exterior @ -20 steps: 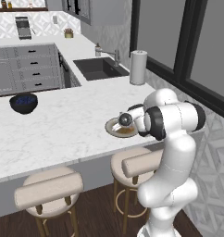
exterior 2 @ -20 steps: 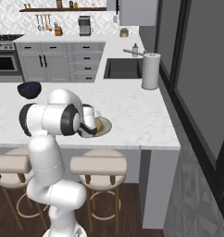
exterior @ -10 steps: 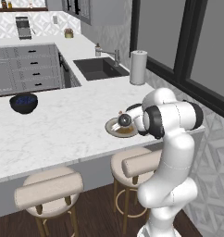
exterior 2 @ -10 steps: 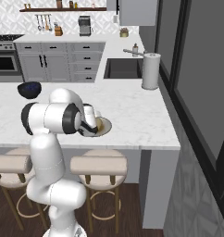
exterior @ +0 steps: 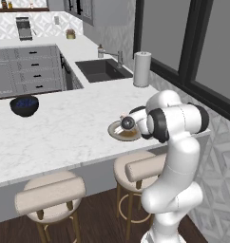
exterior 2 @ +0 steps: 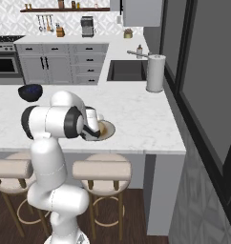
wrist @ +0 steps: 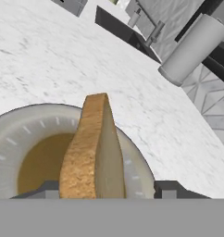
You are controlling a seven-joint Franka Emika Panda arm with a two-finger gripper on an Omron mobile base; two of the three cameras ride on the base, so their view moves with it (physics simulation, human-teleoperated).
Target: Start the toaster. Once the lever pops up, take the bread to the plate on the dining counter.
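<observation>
Gripper point(wrist: 104, 192) hovering low over plate point(wrist: 21, 134), fingertips point(wrist: 167, 189) standing wide on either side of bread point(wrist: 93, 152), apparently clear of it; release likely under way, contact not certain. Bread standing on edge over plate centre, plate resting on dining counter point(wrist: 63, 65) near its front edge. Toasting and carrying evidently done; only letting go and withdrawing remaining. Beyond: paper towel roll point(wrist: 192, 48), sink point(exterior: 102, 70).

White grey-veined marble dining counter point(exterior: 64, 133) with 3 things on it.
The small round greyish plate point(exterior: 116, 134) sits near the counter's front edge; a dark bowl with blue filling point(exterior: 24, 105) stands well left of the plate, a tall white paper-towel roll point(exterior: 142, 69) beyond it.
</observation>
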